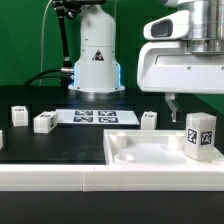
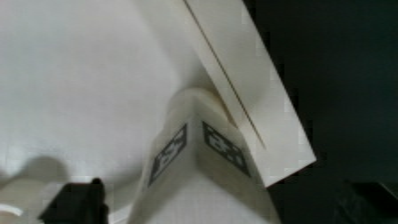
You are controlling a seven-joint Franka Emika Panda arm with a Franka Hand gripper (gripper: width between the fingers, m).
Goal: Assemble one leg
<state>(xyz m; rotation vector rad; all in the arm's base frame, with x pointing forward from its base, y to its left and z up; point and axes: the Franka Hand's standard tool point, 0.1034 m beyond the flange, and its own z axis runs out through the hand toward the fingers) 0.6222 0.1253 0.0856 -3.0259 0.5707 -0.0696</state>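
The gripper [image 1: 172,102] hung over the tray [image 1: 130,150], holding nothing. In the wrist view its fingers [image 2: 71,200] looked spread wide. The leg [image 1: 200,135] stood upright inside the tray by the rim, long axis vertical, tags showing. And here was the key: it sat below the fingertips and roughly in line with the gap between them. By my read the hand had to turn slightly, then drop to straddle the post. Other small blocks [image 1: 44,122] sat on the table [image 1: 60,142] near the marker board [image 1: 95,117].
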